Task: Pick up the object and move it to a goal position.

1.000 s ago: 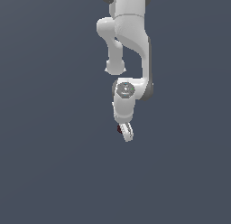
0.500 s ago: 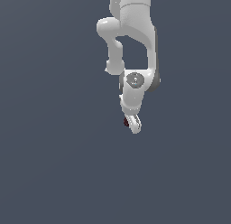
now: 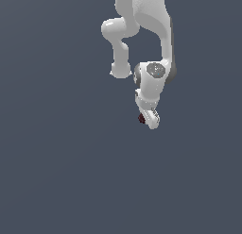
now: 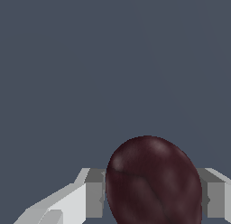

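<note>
One step looked done: the white gripper (image 3: 150,119) held the small dark red, roundish ball (image 4: 153,182) clamped between its jaws, with carrying to the goal seemingly left.

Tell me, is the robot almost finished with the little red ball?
The pick-up looks done: the end effector is shut on the dark red ball, a finger on each side. Carrying is what's in hand. Reaching the goal spot is left; no goal marker shows in either view.
</note>
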You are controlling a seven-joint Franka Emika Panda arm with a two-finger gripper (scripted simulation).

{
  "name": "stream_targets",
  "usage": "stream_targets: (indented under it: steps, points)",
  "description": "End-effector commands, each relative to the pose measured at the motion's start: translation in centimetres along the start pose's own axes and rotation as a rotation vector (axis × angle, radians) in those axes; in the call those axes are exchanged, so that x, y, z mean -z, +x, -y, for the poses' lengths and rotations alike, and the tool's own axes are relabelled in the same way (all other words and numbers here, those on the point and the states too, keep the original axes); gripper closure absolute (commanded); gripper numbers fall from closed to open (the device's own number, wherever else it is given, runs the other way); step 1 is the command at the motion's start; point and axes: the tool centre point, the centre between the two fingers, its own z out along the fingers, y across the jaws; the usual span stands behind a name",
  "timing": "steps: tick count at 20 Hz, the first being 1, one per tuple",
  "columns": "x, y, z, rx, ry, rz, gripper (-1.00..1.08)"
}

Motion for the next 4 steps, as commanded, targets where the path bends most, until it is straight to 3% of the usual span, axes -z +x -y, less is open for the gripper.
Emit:
stream_targets:
  steps: [1,4]
  points:
    - [0.40,-0.69,-0.26,-0.002,0.000,-0.001,1.08]
    - [0.54,-0.95,-0.33,-0.002,0.000,-0.001,1.08]
